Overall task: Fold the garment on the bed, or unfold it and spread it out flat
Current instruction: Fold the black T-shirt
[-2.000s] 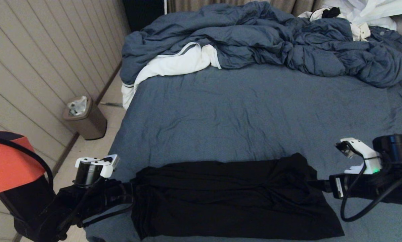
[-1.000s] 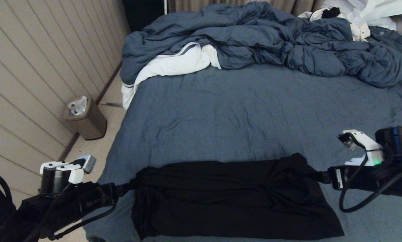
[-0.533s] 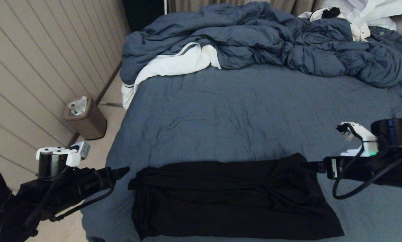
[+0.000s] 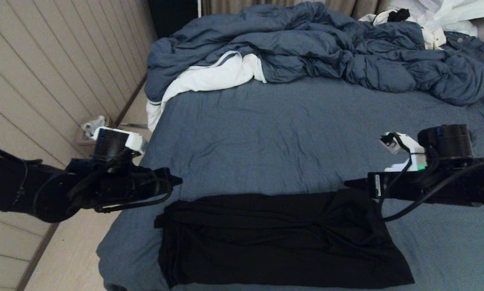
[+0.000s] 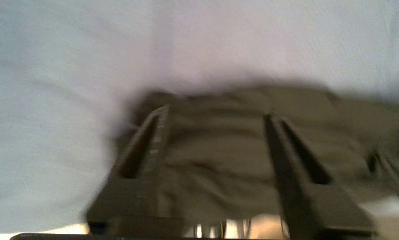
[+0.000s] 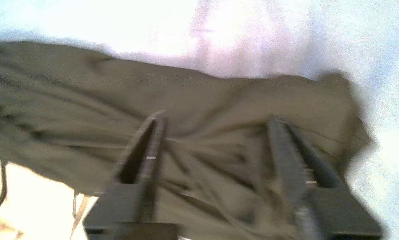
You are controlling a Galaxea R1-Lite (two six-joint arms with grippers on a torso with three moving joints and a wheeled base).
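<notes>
A wide bed with a slate-blue sheet fills the scene, a rumpled duvet heaped along its far side. At the near edge lies the garment, a black T-shirt already folded into a long flat band running left to right; further folds look to be left. The left gripper hangs just beyond the band's far left corner and the right gripper over its far right corner. Each has its jaws parted and empty, holding no cloth.
</notes>
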